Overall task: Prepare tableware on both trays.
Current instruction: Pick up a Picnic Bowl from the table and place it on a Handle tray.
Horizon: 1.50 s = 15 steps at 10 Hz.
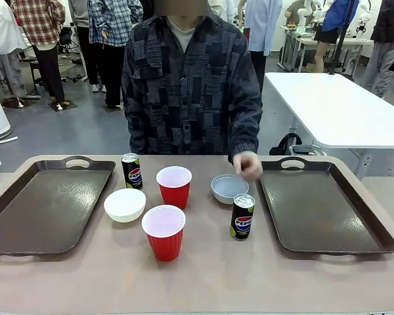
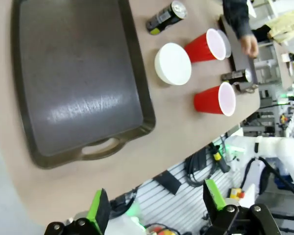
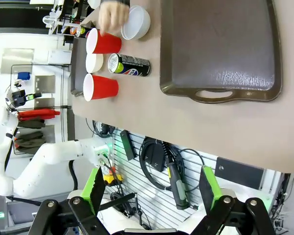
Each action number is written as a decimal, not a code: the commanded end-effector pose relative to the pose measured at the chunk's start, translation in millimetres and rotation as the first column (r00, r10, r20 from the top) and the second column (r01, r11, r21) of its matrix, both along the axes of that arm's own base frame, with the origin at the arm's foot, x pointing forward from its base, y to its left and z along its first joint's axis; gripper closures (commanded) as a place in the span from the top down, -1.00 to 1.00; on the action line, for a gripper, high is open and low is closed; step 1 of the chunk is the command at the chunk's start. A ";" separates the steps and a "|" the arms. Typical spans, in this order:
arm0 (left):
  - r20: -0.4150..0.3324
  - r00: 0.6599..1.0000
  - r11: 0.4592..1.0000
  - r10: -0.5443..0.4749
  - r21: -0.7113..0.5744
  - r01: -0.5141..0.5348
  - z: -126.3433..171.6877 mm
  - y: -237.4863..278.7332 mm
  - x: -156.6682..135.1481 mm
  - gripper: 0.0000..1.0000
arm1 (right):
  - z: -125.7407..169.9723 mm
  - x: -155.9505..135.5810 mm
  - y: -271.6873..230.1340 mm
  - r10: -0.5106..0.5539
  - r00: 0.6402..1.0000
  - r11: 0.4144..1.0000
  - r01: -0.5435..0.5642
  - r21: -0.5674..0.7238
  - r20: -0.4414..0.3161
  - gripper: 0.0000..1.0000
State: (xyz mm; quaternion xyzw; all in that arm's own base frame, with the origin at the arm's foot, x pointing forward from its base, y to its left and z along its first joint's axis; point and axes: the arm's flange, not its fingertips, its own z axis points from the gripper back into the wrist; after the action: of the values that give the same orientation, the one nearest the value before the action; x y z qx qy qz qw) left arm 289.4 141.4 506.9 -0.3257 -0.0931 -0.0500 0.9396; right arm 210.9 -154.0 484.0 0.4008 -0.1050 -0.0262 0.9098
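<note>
Your left claw and right claw both gape empty, so lower the left squarely over the can just beyond the white bowl, keeping it upright.

Red cups (white inside), brown trays

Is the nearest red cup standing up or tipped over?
Standing up: the near red cup sits on its base, white mouth facing up.

Left tray and right tray bare, open from above; strip between them crowded, person's hand at the grey-blue bowl, far rim.
</note>
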 end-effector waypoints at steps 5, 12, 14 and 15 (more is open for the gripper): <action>0.006 1.000 1.000 -0.009 -0.027 0.009 -0.5 0.1 2.0 1.00 | -1.5 -0.6 -1.0 0.001 1.000 1.000 -0.001 0.007 0.002 1.00; 0.020 1.000 0.954 -0.012 0.299 0.005 56.3 -46.2 18.0 1.00 | -1.5 -0.6 -1.0 0.001 1.000 1.000 -0.001 0.007 0.002 1.00; -0.032 0.998 0.879 -0.054 0.473 0.063 86.0 -95.9 56.0 1.00 | -1.5 -0.6 -1.0 0.001 1.000 1.000 -0.001 0.007 0.002 1.00; -0.048 0.997 0.829 -0.054 0.554 0.072 83.5 -125.1 80.8 1.00 | -1.5 -0.6 -1.0 0.001 1.000 1.000 -0.001 0.007 0.002 1.00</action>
State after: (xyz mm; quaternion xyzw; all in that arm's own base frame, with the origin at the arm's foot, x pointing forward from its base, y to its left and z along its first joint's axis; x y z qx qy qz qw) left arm 339.1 23.6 598.7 -0.0975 -0.0816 -0.1035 0.9865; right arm 210.7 -154.2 484.0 0.4004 -0.1051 -0.0271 0.9099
